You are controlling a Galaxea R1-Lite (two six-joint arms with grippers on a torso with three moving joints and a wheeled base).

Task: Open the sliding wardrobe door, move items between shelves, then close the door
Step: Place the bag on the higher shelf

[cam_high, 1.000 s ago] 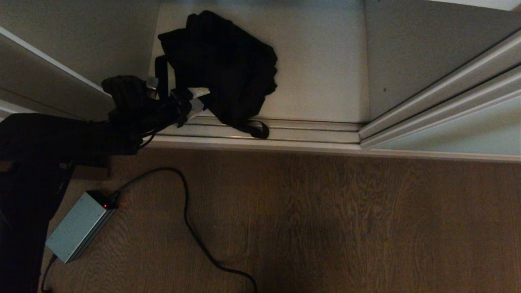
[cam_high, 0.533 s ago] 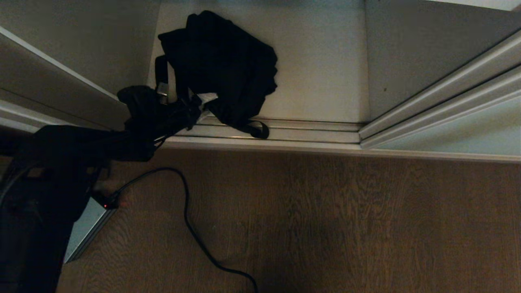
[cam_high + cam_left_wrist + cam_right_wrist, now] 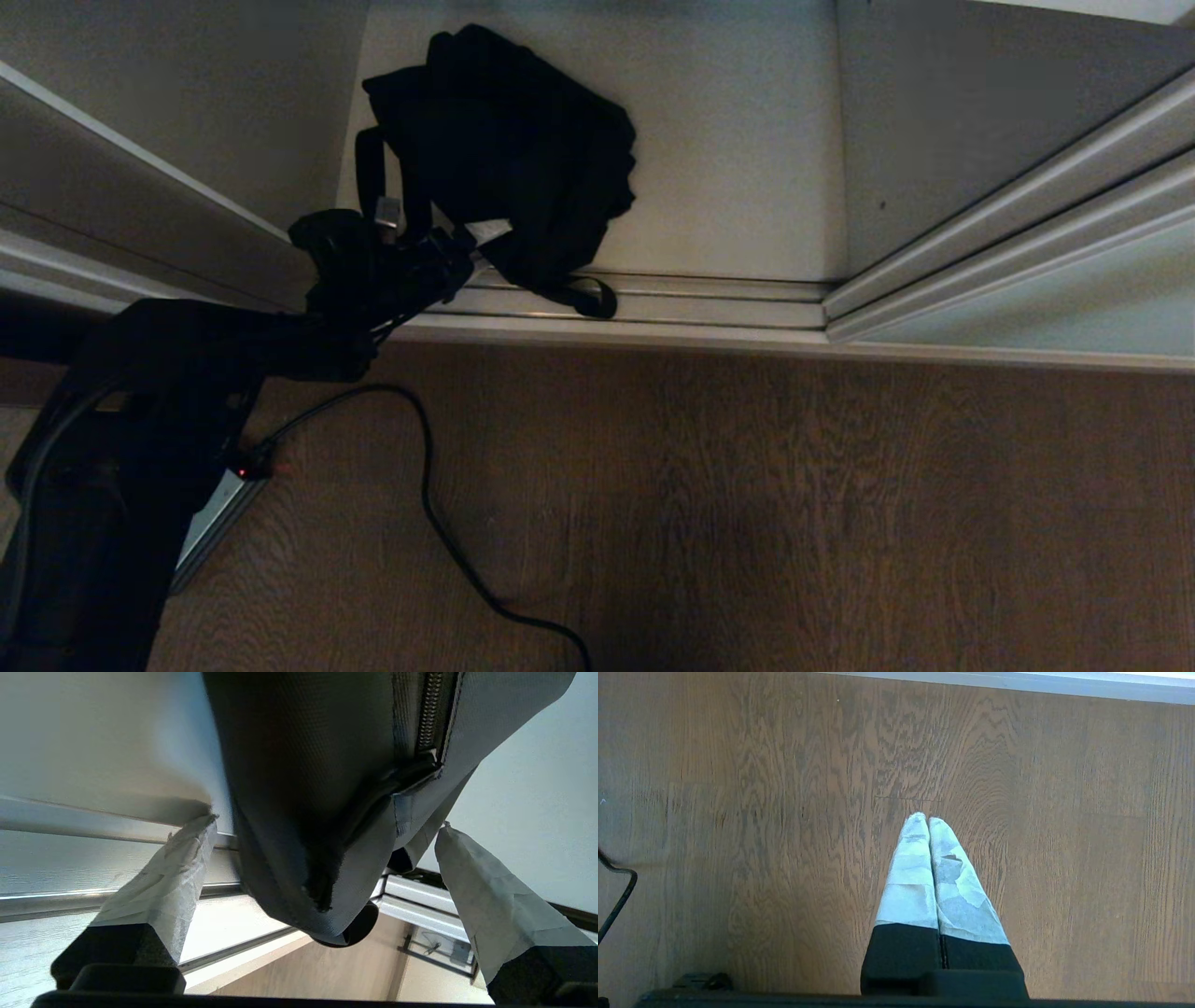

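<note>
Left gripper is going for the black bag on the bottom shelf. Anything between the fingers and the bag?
Nothing visible. The left gripper is open with the black bag's front corner already between its fingers, over the floor track. The right gripper hangs shut over the wood floor.

Left arm: has swung rightward and slightly down in the head view.
Left gripper (image 3: 439,233): now right at the black drawstring bag's (image 3: 509,149) near edge, fingers spread either side of the hanging fabric.
Grey power brick (image 3: 217,509): now mostly hidden beneath the arm.
</note>
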